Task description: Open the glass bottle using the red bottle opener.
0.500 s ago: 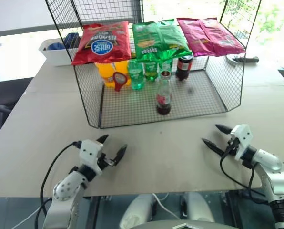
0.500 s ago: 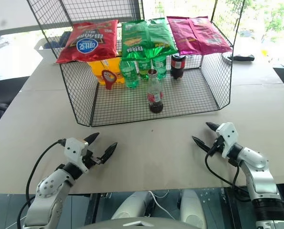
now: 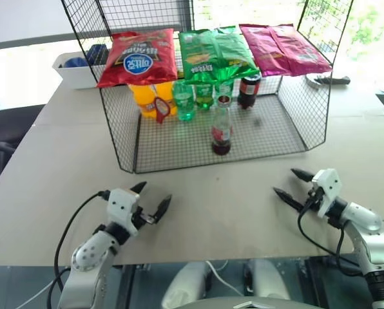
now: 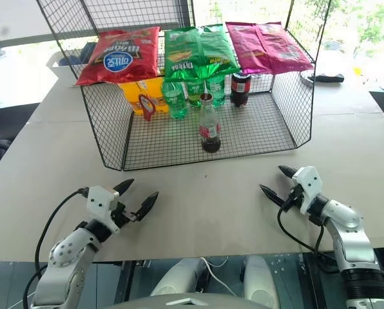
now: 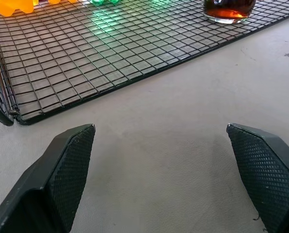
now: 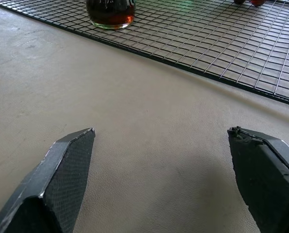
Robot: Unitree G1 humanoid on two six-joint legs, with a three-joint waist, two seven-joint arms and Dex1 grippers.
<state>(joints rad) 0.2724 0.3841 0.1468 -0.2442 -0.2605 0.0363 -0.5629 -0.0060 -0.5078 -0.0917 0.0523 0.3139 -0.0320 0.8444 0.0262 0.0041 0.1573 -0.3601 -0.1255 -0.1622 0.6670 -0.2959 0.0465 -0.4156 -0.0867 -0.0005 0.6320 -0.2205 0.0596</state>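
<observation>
A black wire rack (image 3: pixel 288 129) with a gridded floor is set on the matte beige tabletop (image 3: pixel 63 167). The glass bottle (image 3: pixel 221 132), clear, narrow-necked and red-labelled with dark cola, stands upright near the front of the rack floor. The flat red opener (image 3: pixel 162 107) hangs at the rack's back left, before the orange bottle (image 3: pixel 144 98) and beside green plastic bottles (image 3: pixel 183 100). Glossy snack bags (image 3: pixel 216 53) are laid on top. The left gripper (image 3: pixel 152 198) and right gripper (image 3: pixel 288 185) are held over the tabletop, textured black fingers spread wide, nothing between them. Compared with the earlier frame, the opener sits slightly turned; everything else is unchanged.
</observation>
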